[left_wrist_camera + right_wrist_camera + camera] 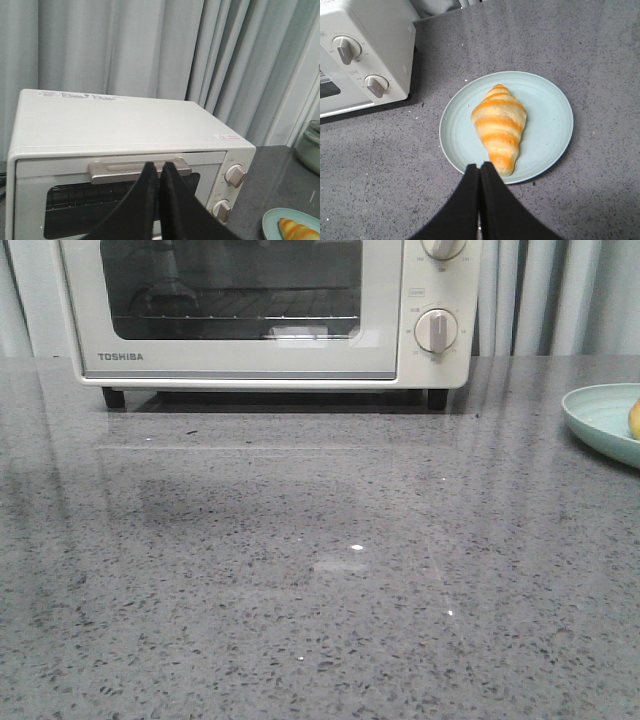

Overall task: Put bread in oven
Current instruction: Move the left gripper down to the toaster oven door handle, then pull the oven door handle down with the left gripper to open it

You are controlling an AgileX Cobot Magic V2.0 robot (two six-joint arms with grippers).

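We see the whole bread (499,129) on its plate (550,120) only at right-wrist frame centre — front view crops it at the right edge. Oven (260,310) door closed; both grippers' fingers (160,195) (479,200) clenched, empty.

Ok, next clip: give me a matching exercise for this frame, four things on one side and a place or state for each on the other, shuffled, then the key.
Things:
1. bread
2. oven door
3. plate
4. right gripper

Places or states:
A. closed, handle at its top edge
B. on the counter to the right of the oven
C. lying on the plate
D. fingers together, above the plate's near rim, holding nothing

Pairs: 1-C, 2-A, 3-B, 4-D
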